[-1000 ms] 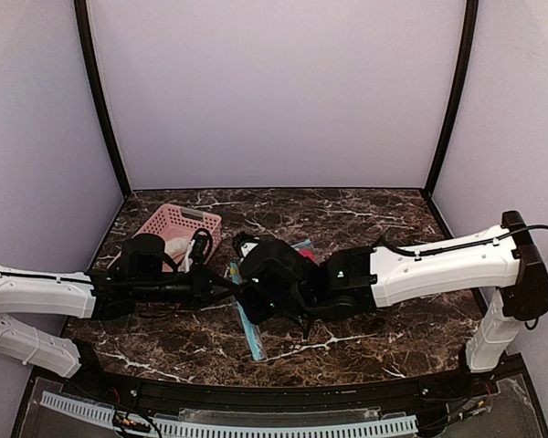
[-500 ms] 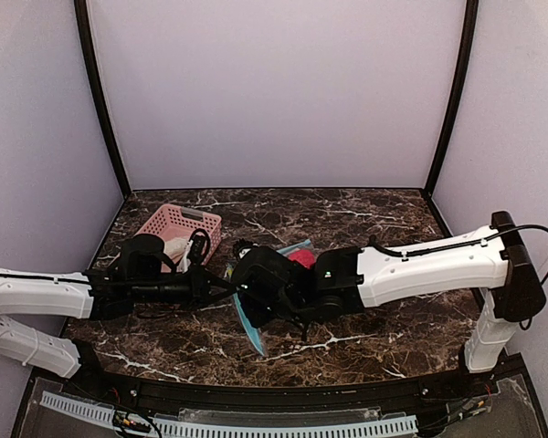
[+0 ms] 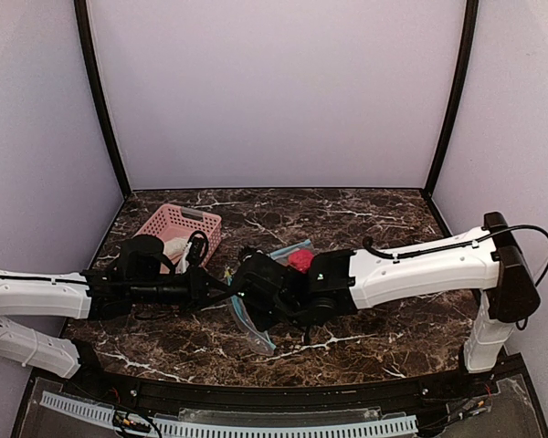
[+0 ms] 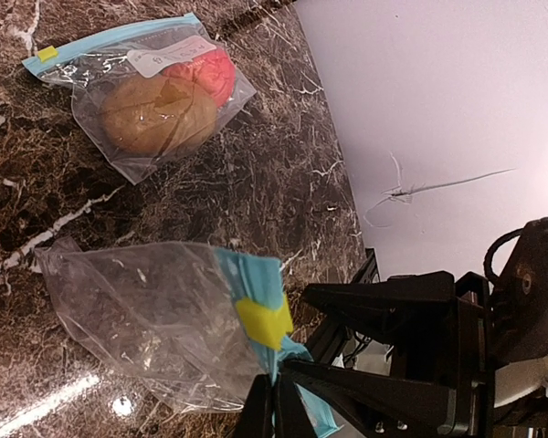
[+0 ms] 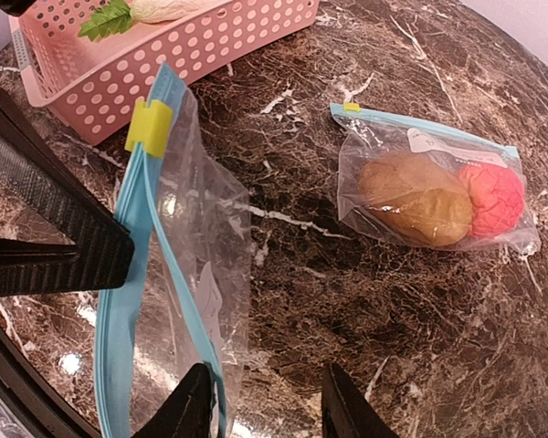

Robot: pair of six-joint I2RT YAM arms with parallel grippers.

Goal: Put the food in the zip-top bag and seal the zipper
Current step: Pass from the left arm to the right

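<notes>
My left gripper [image 4: 275,391] is shut on the blue zipper strip of an empty clear zip-top bag [image 4: 155,319], just below its yellow slider [image 4: 263,320]. The bag [image 3: 252,328] hangs between both grippers above the marble. My right gripper [image 5: 267,406] is open, its left finger beside the bag's blue edge [image 5: 178,301] and nothing between the jaws. A second zip-top bag [image 5: 429,146] lies flat, holding the brown-orange bun [image 5: 416,196] and the red-pink ball [image 5: 495,196]. The green sprig [image 5: 105,18] and whitish piece [image 5: 169,7] lie in the pink basket [image 5: 192,64].
The pink basket [image 3: 178,224] stands at the back left, close behind my left wrist. The filled bag [image 3: 297,257] lies just behind my right wrist. Lilac walls enclose the marble table [image 3: 384,219] on three sides.
My right arm has slid left toward the left gripper and its jaws have narrowed. The empty bag still hangs from the left gripper, its lower end shifted a little to the right.
</notes>
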